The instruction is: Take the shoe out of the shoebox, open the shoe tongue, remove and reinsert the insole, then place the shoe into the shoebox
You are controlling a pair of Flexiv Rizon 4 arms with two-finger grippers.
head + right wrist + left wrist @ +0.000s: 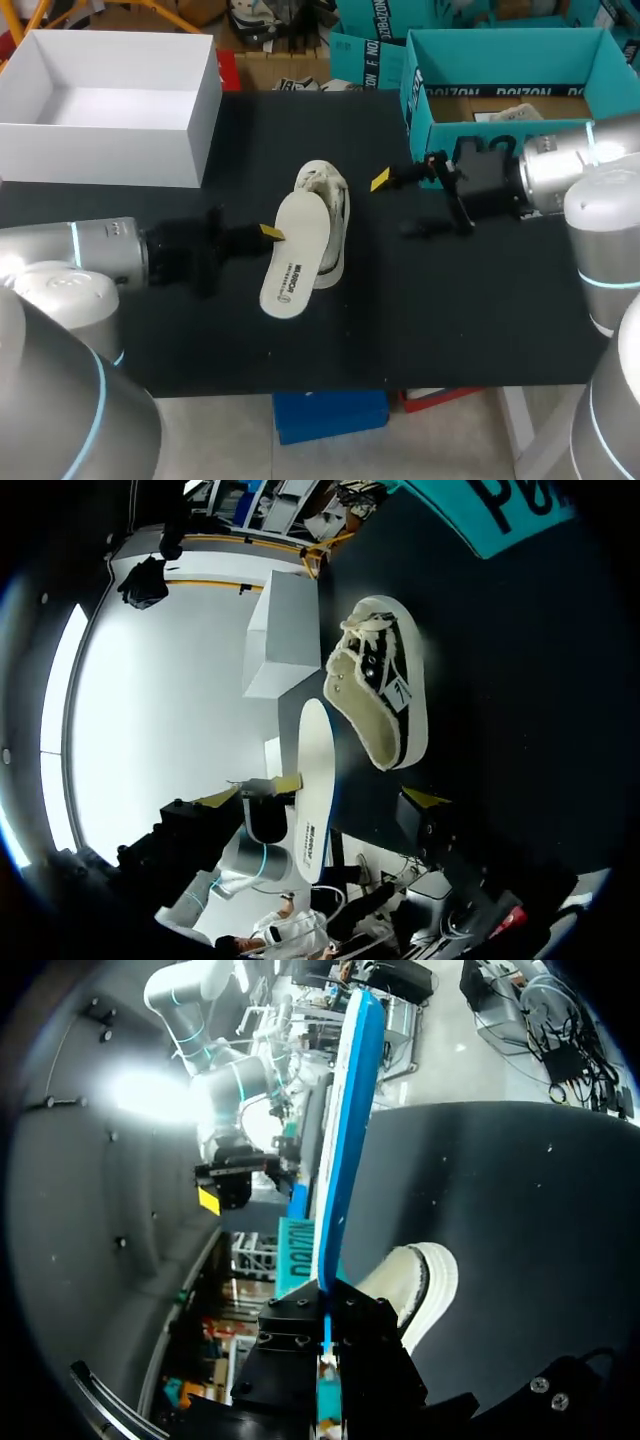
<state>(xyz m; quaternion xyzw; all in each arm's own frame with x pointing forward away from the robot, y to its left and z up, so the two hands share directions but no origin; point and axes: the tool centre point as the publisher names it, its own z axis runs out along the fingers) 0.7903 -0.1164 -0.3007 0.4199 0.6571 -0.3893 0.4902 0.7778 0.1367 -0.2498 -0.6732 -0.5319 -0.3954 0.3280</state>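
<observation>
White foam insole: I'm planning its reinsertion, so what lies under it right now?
The cream-and-black shoe lies partly beneath the white foam insole, which the left gripper holds above the black table. The insole hides the shoe's near side from overhead.

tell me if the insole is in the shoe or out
Out. The insole is clamped in the left gripper, its whole outline visible outside the shoe.

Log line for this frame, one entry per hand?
stage: insole out | left hand: shut on insole, close to shoe | right hand: open, empty, near teal shoebox | shoe: on table
</observation>
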